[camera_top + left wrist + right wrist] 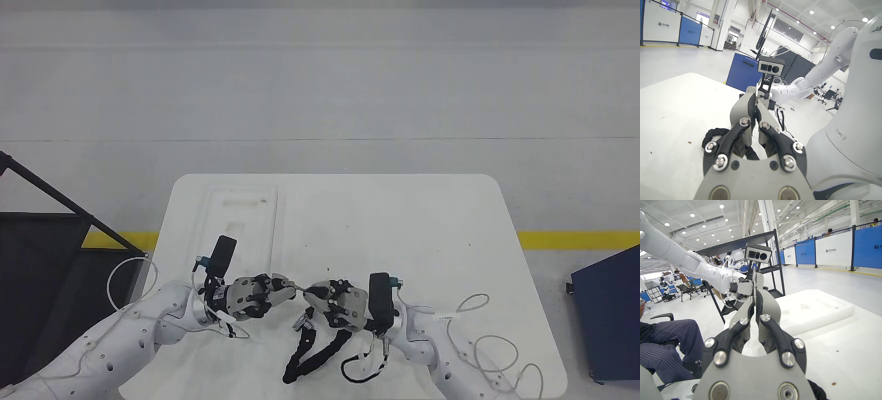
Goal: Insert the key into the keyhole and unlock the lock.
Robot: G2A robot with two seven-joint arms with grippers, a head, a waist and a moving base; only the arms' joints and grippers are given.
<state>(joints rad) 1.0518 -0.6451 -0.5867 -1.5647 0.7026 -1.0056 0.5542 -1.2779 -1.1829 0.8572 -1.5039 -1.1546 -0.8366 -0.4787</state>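
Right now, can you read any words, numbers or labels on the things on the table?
Table: no text on it.
White tray: no text on it.
Black cable: no label or print that can be read.
Metal piece: seen edge-on, so any marking on it is hidden.
So nothing on the table can be read.

A big hall with a pale grey floor (320, 90), crossed by a yellow line (580, 240). The white tabletop (400, 230) stands near a blue cabinet (743, 75). Blue and white barrier panels (829, 251) fence the far side. A black shelf rack (772, 262) stands close by, with black office chairs (829, 93) farther off. Round ceiling lights (721, 206) shine from the white roof.
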